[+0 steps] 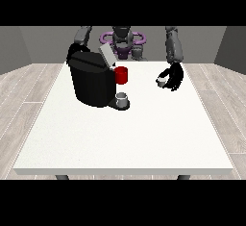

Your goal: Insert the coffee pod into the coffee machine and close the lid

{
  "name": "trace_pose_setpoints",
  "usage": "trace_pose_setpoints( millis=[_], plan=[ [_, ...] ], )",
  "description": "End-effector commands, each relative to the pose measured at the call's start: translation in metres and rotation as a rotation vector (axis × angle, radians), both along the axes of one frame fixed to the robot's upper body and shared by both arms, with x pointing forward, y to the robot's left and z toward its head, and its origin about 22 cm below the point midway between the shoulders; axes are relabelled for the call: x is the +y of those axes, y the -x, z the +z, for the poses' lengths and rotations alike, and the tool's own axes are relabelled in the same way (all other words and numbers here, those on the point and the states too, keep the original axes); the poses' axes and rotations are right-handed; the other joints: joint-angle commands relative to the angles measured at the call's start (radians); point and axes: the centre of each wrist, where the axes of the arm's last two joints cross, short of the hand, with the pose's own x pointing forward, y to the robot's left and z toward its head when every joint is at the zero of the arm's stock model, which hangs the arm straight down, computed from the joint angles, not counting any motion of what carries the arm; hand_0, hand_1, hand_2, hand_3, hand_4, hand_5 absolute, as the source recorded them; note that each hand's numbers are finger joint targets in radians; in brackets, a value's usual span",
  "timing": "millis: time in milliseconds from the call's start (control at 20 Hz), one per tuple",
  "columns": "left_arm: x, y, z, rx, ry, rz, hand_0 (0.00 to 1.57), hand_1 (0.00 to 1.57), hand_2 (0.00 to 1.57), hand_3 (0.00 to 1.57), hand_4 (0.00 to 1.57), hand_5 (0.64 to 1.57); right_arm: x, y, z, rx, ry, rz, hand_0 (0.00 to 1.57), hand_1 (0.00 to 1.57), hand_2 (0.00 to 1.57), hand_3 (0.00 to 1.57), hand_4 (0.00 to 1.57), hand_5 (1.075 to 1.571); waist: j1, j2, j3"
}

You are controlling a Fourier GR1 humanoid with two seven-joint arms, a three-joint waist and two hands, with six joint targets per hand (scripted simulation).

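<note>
The hand at the view's right [174, 77] pinches the small grey coffee pod [162, 81] in its fingers. It could slip before reaching the black coffee machine [91, 81] at the left.

White table [120, 138] – grey walls [29, 44], pale wood-plank floor [24, 90].

Even, diffuse light falls from above on the large white table [125, 138], which reads bright without glare, while the glossy black coffee machine [91, 83] shows a faint sheen and casts almost no shadow; the grey walls behind stay dimmer.
</note>
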Motion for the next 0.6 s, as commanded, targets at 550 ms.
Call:
trace_pose_setpoints(
  millis=[550],
  plan=[
    [-0.049,-0.045,0.053,-0.047,0.031,-0.259,1.34,1.34,1.4,1.36,0.59,1.571,-0.009,-0.006,-0.024,0.117,-0.033,-0.085,0.0,0.0,0.0,0.0,0.44,1.571,0.054,-0.109,-0.0034]
  ],
)
